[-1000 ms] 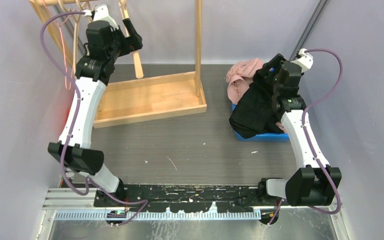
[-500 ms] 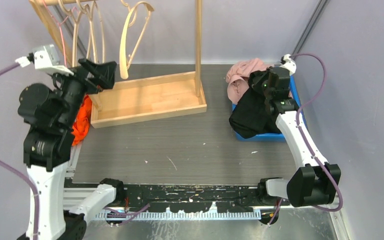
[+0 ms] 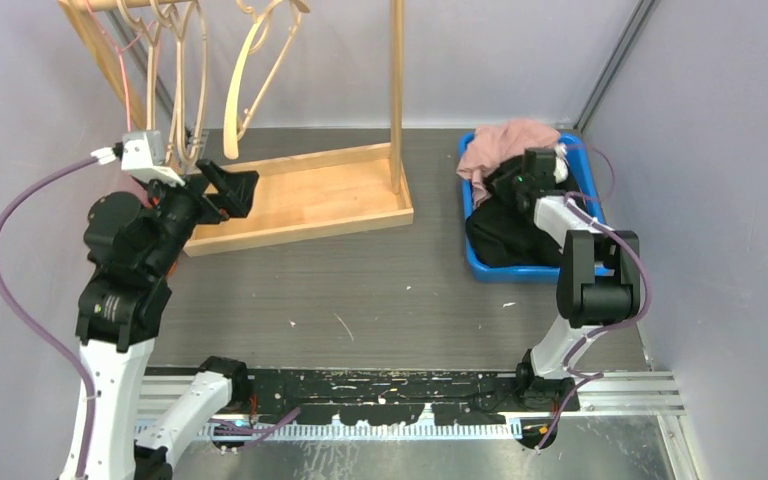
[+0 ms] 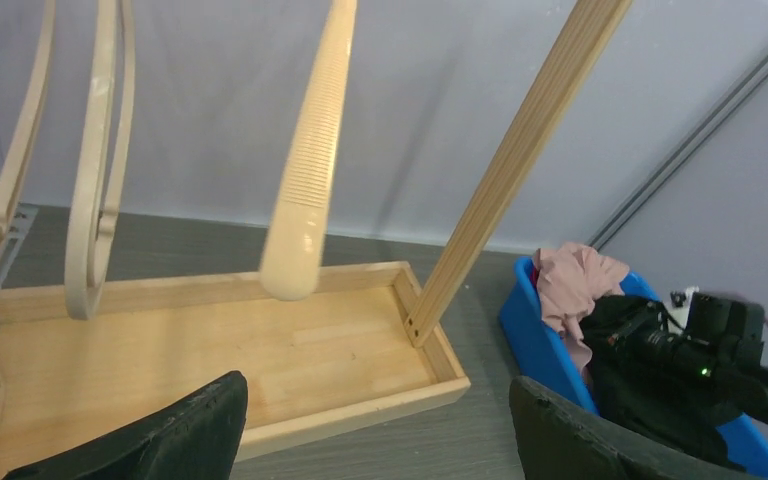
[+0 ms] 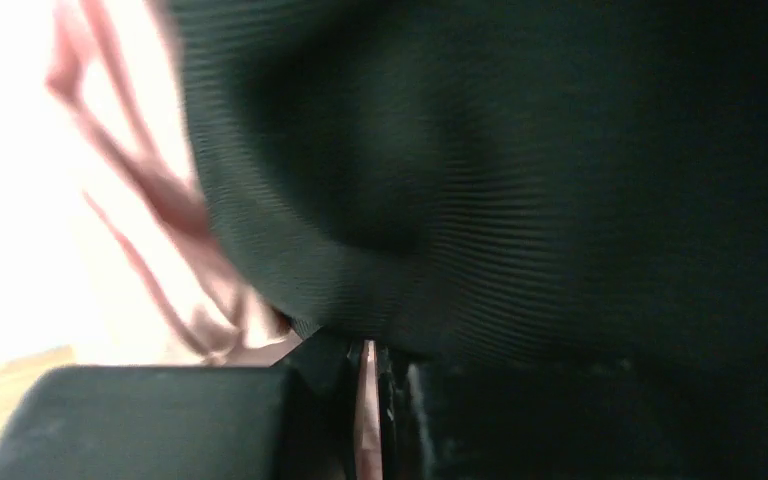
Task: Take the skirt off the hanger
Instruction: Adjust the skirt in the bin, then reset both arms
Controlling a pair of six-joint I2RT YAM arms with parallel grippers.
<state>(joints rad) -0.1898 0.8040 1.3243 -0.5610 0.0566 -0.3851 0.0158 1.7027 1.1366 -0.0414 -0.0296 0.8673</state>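
The skirt (image 3: pixel 502 236) was black with fine ribbing, the other cloth (image 3: pixel 502 146) pink, the bin (image 3: pixel 520 272) blue, the hangers (image 4: pixel 310 170) pale wood, the tabletop (image 3: pixel 380 280) grey.

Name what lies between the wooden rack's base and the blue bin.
Only bare grey table separates base from bin, per the top view.

Rack (image 3: pixel 397 100) and bin (image 3: pixel 520 272) sitting apart on the tabletop (image 3: pixel 380 290)
The rack is standing rear left, hangers (image 3: pixel 244 90) dangling over its tray (image 3: pixel 300 200) — the bin is sitting right, garments (image 3: pixel 505 145) heaped inside.
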